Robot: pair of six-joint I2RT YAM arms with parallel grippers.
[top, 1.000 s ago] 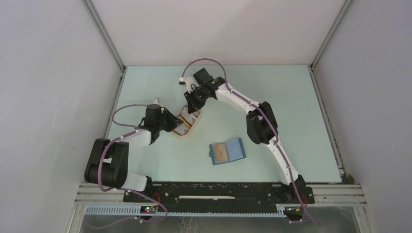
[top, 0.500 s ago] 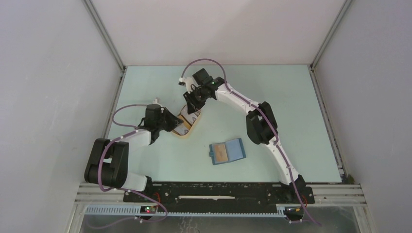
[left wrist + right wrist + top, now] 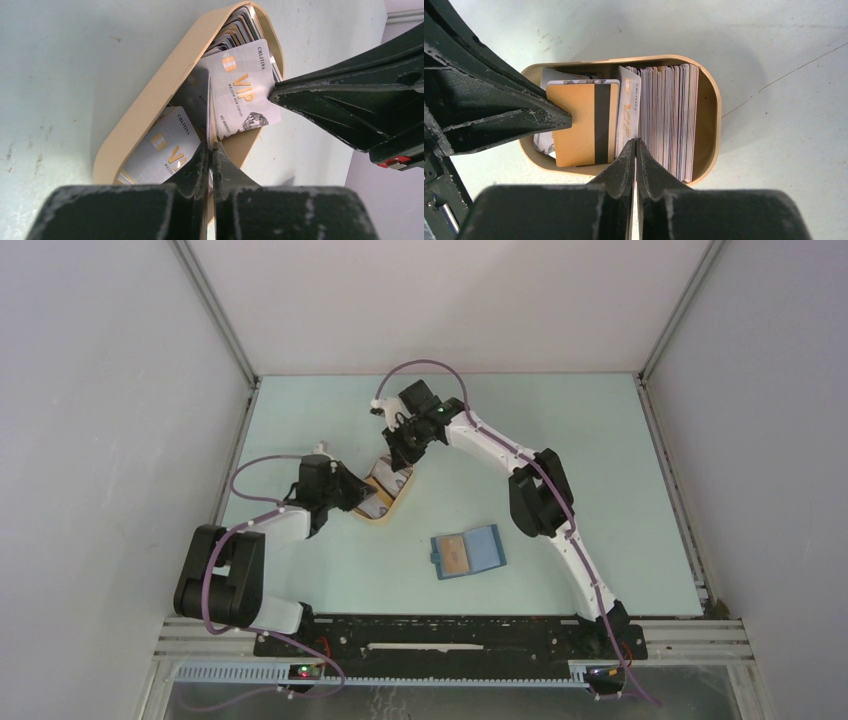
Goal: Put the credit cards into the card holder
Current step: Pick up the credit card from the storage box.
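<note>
The credit cards stand packed on edge (image 3: 671, 120) in a tan oval tray (image 3: 385, 517), with a few lying loose. My left gripper (image 3: 210, 146) is at the tray's near-left end, shut on the edge of an orange card with a black stripe (image 3: 576, 125). At the far end, my right gripper (image 3: 635, 142) is shut on the edge of a pale VIP card (image 3: 242, 90). The card holder (image 3: 487, 548) lies open nearer the arm bases, away from both grippers. A tan card (image 3: 455, 555) rests on its left half.
The two grippers face each other across the tray rim (image 3: 145, 115), a card's length apart. Another pale VIP card (image 3: 160, 150) lies flat in the tray. White walls close in the table on three sides.
The right gripper's jaws have closed at the far end of the tray. The left arm, the tray and the card holder have stayed where they were.
</note>
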